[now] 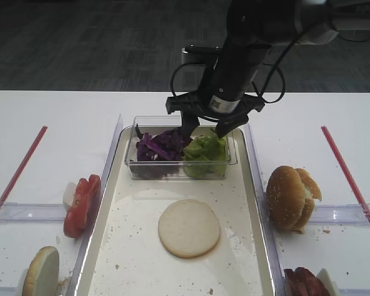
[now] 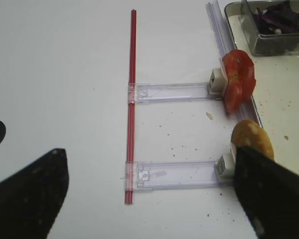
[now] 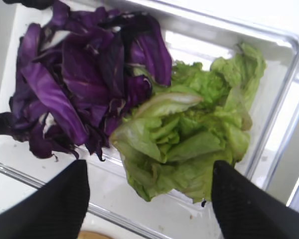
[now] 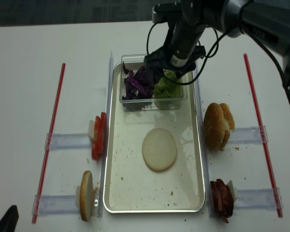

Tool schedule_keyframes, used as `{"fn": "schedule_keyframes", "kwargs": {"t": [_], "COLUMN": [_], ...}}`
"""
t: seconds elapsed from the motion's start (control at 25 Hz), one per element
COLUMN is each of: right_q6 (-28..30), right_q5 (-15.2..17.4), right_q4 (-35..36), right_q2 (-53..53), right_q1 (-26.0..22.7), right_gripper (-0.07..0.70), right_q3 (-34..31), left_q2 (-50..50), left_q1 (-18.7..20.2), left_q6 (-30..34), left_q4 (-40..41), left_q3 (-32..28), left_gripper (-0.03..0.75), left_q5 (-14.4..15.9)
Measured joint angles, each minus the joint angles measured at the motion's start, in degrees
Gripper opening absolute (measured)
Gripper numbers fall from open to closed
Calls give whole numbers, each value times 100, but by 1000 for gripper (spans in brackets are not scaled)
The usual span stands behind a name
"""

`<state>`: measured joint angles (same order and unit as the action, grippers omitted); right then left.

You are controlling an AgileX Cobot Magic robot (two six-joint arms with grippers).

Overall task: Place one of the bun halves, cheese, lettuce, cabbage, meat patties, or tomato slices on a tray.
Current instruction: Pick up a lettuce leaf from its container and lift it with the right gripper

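Note:
My right gripper hangs open over the clear tub at the tray's far end. Its fingers straddle the light green lettuce; the right one is at the leaf's edge. Purple cabbage lies on the tub's left side. One bun half lies cut face up on the off-white tray. Tomato slices and another bun half stand left of the tray; more bun halves and meat patties are on its right. No cheese shows. My left gripper is open above the bare table.
Red strips run along both sides of the white table. Clear plastic holders reach from the strips towards the tray's clear side rails. Crumbs speckle the tray.

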<state>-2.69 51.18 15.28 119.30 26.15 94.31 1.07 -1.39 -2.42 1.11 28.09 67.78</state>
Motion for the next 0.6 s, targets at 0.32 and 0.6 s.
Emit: {"fn": "schedule_keyframes", "kwargs": {"t": [0.32,0.6], "right_q6": [47,47], "right_q5": [-59,-97], "right_q4": [0,-61], "right_q2": [300,414], "right_q1": [0,0], "right_gripper": [475,425], "right_q3": [150,173], "left_q2": [0,0], "left_q1": [0,0], "left_q6": [0,0], "left_q4": [0,0], "left_q3": [0,0], "left_gripper": [618,618], "left_q5": [0,0]}}
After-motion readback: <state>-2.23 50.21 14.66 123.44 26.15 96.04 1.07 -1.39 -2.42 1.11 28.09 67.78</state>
